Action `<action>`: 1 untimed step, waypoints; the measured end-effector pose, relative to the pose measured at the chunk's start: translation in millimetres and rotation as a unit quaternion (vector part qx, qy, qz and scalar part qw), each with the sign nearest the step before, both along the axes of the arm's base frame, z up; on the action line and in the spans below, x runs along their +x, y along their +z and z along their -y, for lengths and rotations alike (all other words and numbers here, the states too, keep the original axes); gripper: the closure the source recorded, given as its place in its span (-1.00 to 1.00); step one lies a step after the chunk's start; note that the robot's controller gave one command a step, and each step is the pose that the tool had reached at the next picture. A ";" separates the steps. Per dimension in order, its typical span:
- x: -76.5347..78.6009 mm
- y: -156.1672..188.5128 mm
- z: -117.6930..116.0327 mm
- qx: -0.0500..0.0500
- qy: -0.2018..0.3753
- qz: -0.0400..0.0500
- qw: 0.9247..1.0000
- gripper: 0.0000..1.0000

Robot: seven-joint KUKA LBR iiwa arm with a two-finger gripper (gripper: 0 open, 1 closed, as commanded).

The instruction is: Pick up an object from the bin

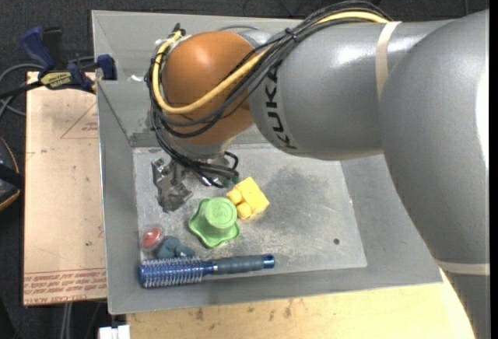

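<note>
My gripper (173, 193) hangs below the orange wrist cover over the bin's left part, its metal fingertips just above the floor. Just right of it lies a green flower-shaped lid (212, 221), and a yellow block (248, 198) leans against that lid's upper right. A small red piece (151, 236) rests below the gripper near the left wall. Nothing shows between the fingers.
A blue hairbrush (204, 268) lies along the front wall, with a small dark blue-grey lump (170, 247) just above its bristles. The arm covers the bin's back and right side.
</note>
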State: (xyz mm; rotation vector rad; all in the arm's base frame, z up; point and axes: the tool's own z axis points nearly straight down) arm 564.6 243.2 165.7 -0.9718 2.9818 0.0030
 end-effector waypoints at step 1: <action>34.8 -16.8 58.3 -0.002 0.156 -0.001 0.988 1.00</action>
